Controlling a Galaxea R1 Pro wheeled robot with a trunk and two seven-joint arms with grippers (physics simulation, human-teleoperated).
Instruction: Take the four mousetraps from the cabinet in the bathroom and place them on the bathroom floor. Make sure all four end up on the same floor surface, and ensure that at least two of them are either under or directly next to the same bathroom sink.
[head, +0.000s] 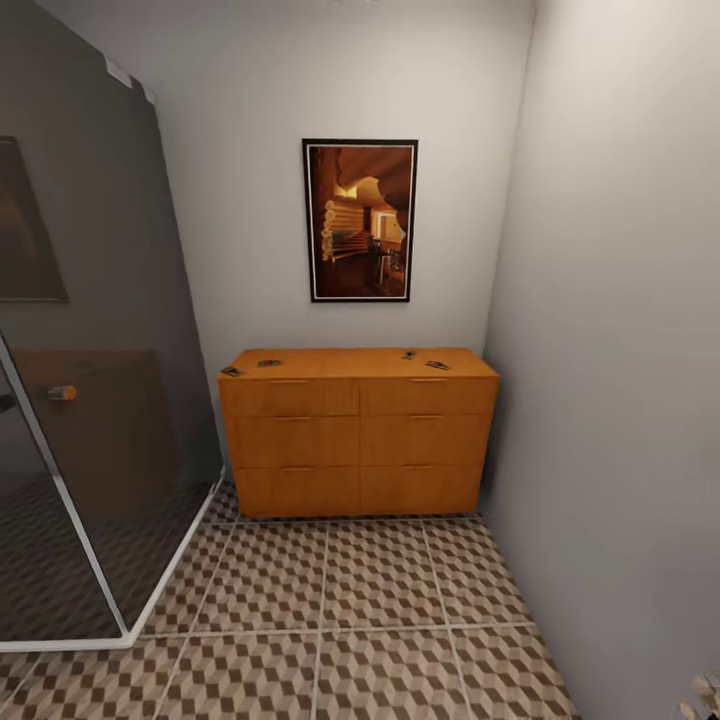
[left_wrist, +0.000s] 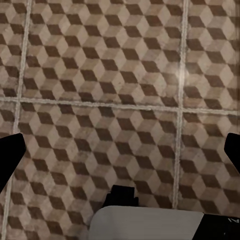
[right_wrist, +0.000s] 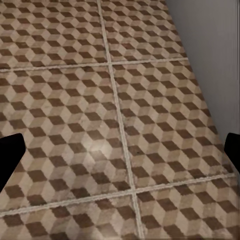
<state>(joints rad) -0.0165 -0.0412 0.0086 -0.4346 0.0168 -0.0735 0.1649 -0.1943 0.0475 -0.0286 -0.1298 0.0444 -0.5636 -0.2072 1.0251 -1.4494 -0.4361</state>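
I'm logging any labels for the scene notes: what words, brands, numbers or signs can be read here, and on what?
None can be read.
The framed picture shows a painted interior scene, no lettering.
The mousetraps on the cabinet are too small to show any print.
The bathroom floor carries only its cube pattern.

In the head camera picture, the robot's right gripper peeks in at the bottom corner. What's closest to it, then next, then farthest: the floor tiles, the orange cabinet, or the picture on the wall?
1. Bathroom floor, beside the right gripper.
2. Cabinet, against the back wall.
3. Framed picture, above the cabinet.
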